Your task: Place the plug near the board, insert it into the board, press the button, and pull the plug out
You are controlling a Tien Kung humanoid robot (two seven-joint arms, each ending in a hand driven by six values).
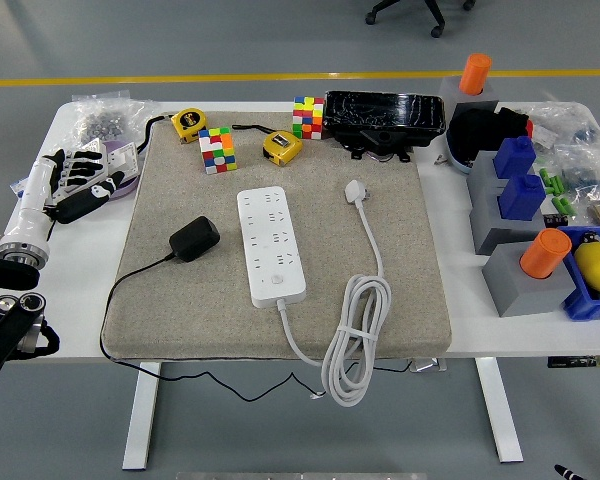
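Left hand (80, 180) hovers at the surface's (80, 290) left edge, fingers loosely spread, holding nothing, just off the grey mat (210, 310). Well to its right on the mat lies the black plug (194, 239), its cord trailing off the front. Just beside the plug sits the white board (271, 245), its own cable coiled near the front edge. Two cubes (217, 149) stand behind.

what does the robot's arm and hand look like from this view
Only the left arm shows, at the left edge: a white cylindrical forearm with a silver metal collar, black jointed machinery below. The left hand has black segmented fingers with white knuckle and back plates. The right arm is out of view.
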